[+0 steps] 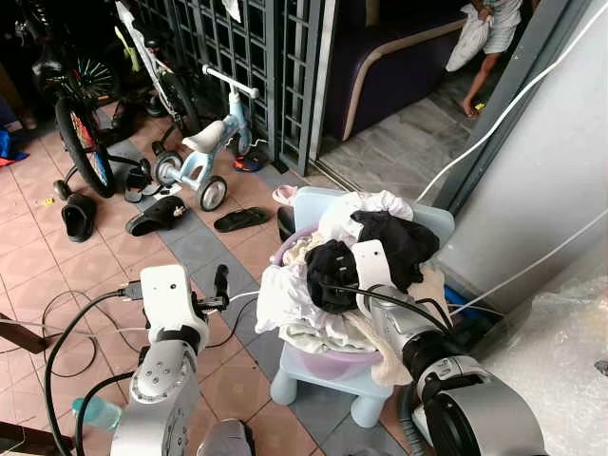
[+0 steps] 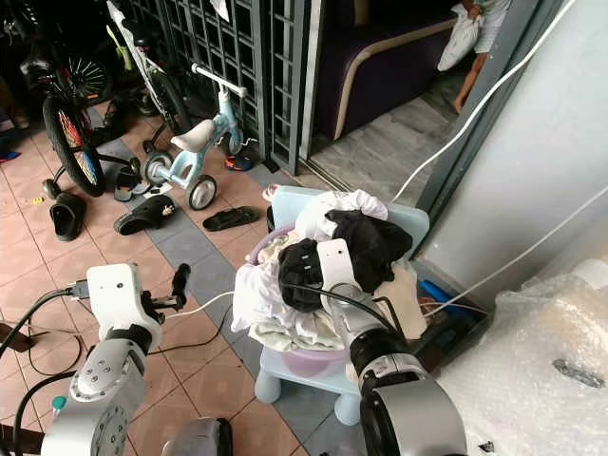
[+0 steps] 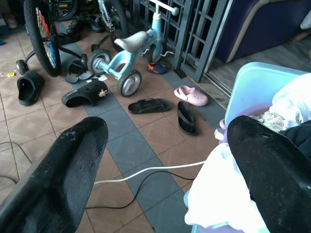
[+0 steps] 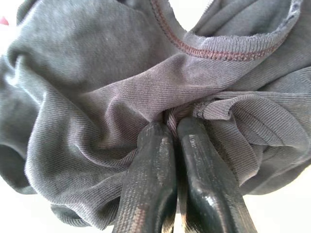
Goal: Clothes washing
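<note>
A heap of white, cream and black clothes [image 1: 313, 285] fills a purple basin [image 1: 334, 363] on a pale blue child's chair [image 1: 313, 378]. My right gripper [image 4: 175, 133] is shut on a dark ribbed garment [image 4: 97, 97], a black bundle [image 1: 332, 274] on top of the heap. My left gripper [image 3: 165, 145] is open, held left of the pile over the tiled floor, its fingers [image 3: 73, 165] wide apart with nothing between them. In the left eye view it [image 1: 221, 283] hangs just beside the white cloth's edge.
A white cable [image 3: 150, 171] crosses the floor tiles. Sandals and clogs [image 1: 157, 217], a blue balance bike [image 1: 204, 152] and a bicycle [image 1: 76, 123] stand at the left by a metal grille [image 1: 256, 57]. A wall [image 1: 551, 190] and bubble wrap [image 1: 560, 342] lie right. A person [image 1: 489, 47] stands far back.
</note>
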### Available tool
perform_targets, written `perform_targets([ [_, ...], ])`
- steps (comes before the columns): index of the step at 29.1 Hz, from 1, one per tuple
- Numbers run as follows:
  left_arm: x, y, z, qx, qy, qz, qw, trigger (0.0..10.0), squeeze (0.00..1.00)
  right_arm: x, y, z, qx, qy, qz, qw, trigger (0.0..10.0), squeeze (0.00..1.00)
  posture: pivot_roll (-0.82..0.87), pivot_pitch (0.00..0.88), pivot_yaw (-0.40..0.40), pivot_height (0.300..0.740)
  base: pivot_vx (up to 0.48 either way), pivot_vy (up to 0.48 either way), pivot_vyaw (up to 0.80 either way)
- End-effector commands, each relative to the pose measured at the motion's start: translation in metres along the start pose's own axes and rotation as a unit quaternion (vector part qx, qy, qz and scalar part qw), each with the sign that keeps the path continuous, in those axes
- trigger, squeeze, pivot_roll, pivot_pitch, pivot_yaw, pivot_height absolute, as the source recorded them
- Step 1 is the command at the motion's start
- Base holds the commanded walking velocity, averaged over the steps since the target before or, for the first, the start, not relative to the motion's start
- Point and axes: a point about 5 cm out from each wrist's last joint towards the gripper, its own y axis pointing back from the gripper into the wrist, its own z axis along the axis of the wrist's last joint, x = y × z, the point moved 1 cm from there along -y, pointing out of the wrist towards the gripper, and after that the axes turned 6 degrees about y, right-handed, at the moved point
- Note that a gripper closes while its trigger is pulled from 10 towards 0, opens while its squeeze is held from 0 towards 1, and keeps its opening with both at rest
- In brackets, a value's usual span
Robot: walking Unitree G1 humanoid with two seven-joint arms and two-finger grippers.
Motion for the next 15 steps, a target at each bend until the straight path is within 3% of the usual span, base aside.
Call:
perform_targets([
  [1, 0.002, -0.001, -0.003, 0.005, -0.005, 0.015, 1.000, 10.0, 0.00, -0.005, -0.001, 0.002, 0.002, 0.007, -0.009, 1.000, 0.0, 0.00, 0.11, 0.031, -0.061, 0.740, 0.000, 0.000, 0.00],
  [6, -0.001, -0.006, -0.003, 0.003, 0.003, 0.008, 1.000, 10.0, 0.00, -0.010, 0.000, 0.011, -0.017, -0.004, -0.009, 1.000, 0.0, 0.00, 0.10, 0.016, -0.060, 0.740, 0.000, 0.000, 0.00],
  [12, 0.000, -0.015, -0.012, 0.030, -0.012, 0.025, 0.999, 10.0, 0.00, -0.026, 0.008, 0.033, -0.092, -0.039, -0.001, 0.995, 0.0, 0.00, 0.06, 0.000, -0.054, 0.740, 0.000, 0.000, 0.00],
  [14, -0.003, -0.021, -0.012, 0.027, -0.008, 0.009, 1.000, 10.0, 0.00, -0.034, 0.025, 0.048, -0.171, -0.067, 0.010, 0.983, 0.0, 0.00, 0.02, 0.000, -0.044, 0.740, 0.000, 0.000, 0.00],
  [15, -0.003, -0.021, -0.012, 0.027, -0.008, 0.009, 1.000, 10.0, 0.00, -0.034, 0.025, 0.048, -0.171, -0.067, 0.010, 0.983, 0.0, 0.00, 0.02, 0.000, -0.044, 0.740, 0.000, 0.000, 0.00],
])
